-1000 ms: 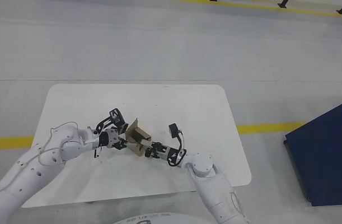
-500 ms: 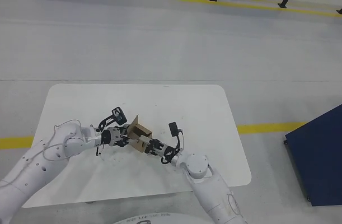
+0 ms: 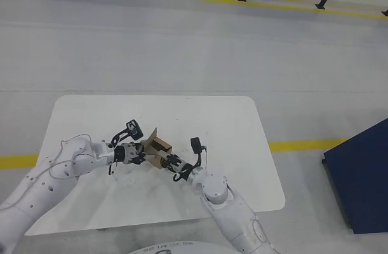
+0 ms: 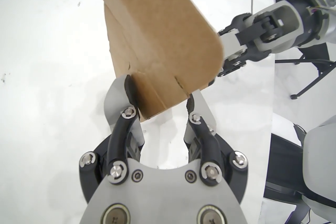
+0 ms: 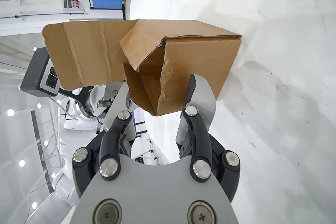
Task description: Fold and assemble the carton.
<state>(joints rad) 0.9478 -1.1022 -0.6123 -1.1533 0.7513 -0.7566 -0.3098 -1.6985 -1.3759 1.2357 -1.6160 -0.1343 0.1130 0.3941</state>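
table (image 3: pixel 79 120) white, scuffed | left gripper (image 4: pixel 159 92) half-spread; we see it pinching one end corner of the carton (image 3: pixel 157 149) | carton mid-table; long axis along the line between the grippers; open end and loose flap toward the left gripper | right gripper astride a crumpled wall, closing on it; both fingers in view | blue panel (image 3: pixel 371 171) on the floor, well apart

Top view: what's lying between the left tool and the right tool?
The carton lies between the left tool and the right tool, as the top view shows.
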